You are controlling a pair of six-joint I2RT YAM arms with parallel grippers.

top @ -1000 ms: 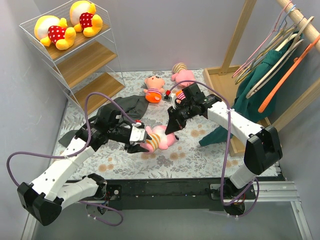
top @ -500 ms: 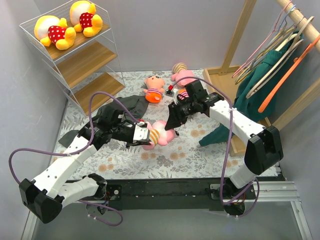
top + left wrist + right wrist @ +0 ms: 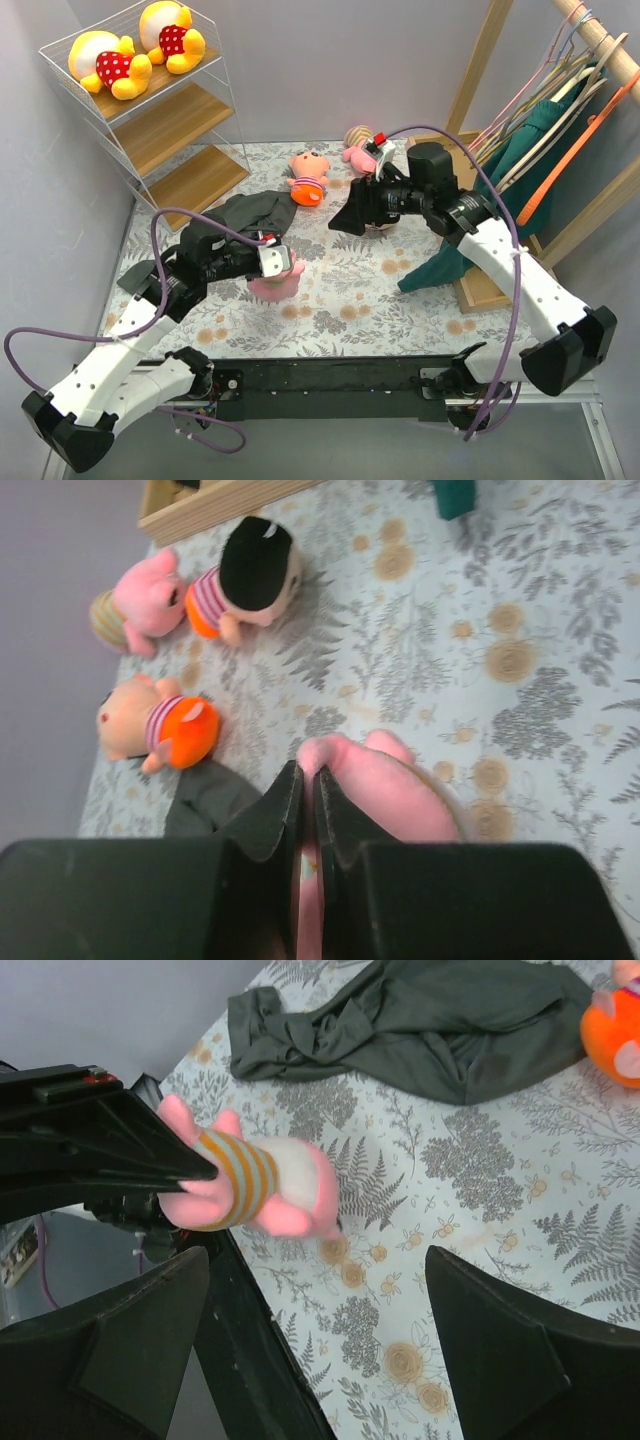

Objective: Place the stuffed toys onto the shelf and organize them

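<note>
My left gripper (image 3: 274, 264) (image 3: 307, 771) is shut on a thin part of a pink pig (image 3: 272, 285) (image 3: 392, 796) in an orange-striped shirt (image 3: 250, 1185) and holds it over the mat, left of centre. Well right of the pig and apart from it, my right gripper (image 3: 343, 218) (image 3: 318, 1260) hangs wide open and empty. On the mat at the back lie a peach-orange doll (image 3: 308, 178) (image 3: 160, 725), another pink pig (image 3: 362, 146) (image 3: 140, 598) and a striped toy with a dark head (image 3: 250, 575). Two yellow bears (image 3: 108, 64) (image 3: 170, 30) lie on the top board of the white wire shelf (image 3: 170, 125).
A dark grey cloth (image 3: 250, 210) (image 3: 420, 1020) lies crumpled on the mat behind the left gripper. The wooden clothes rack (image 3: 480, 70) with hangers and a green garment (image 3: 525, 165) fills the right side. The mat's near edge meets the black base rail (image 3: 330, 375).
The right gripper let go of the pig, opened wide and rose toward the back of the mat. The left gripper shut on the pig and kept hold of it.
</note>
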